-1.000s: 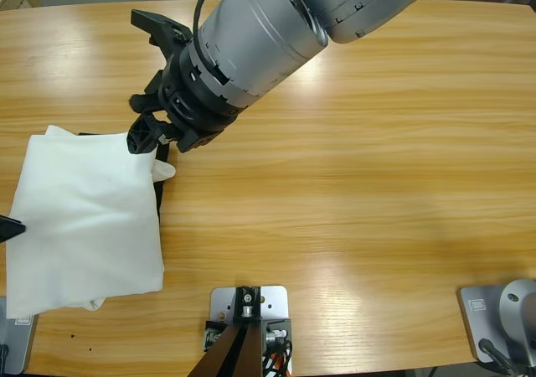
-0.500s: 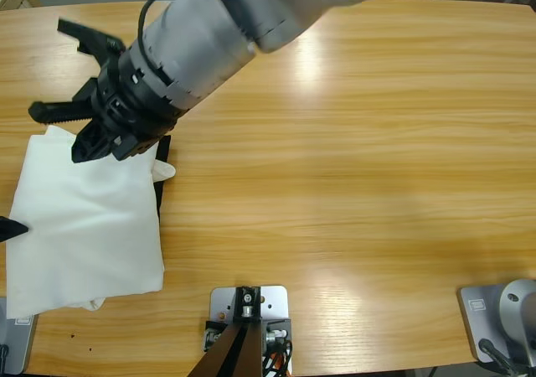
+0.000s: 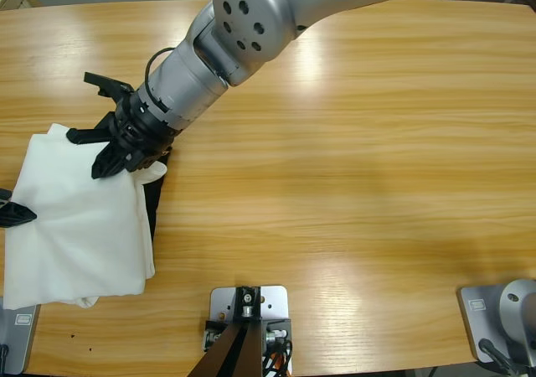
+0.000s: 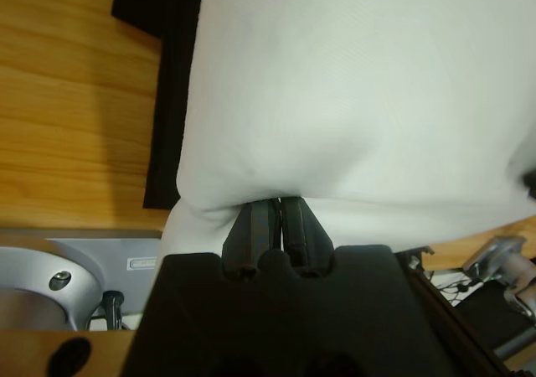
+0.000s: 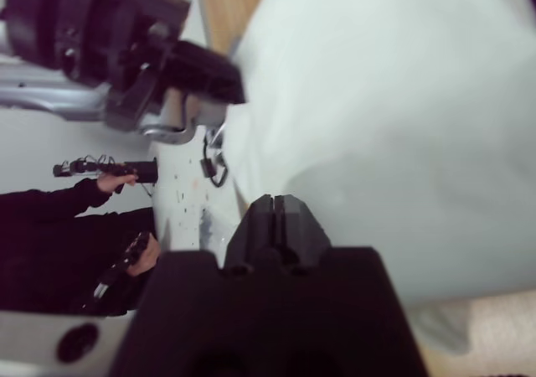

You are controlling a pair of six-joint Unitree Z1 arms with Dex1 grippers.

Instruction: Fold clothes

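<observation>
White T-shirt (image 3: 79, 218), soft, folded to rough rectangle, lies at left end of glossy wood-grain bench (image 3: 352, 167). Thin strip of black garment (image 3: 152, 205) shows under its right edge. Right pincer (image 3: 113, 155) pressed together on shirt's upper right corner, cloth bunched there. Left pincer (image 3: 15, 214) at shirt's left edge, black jaws pinching white fabric fold.

A long wooden bench (image 3: 352, 167) with pale honey grain fills the overhead view, soft glare across its middle. Beyond the bench's edge in the right wrist view, a person in dark sleeves (image 5: 59, 234) stands against a light wall.
</observation>
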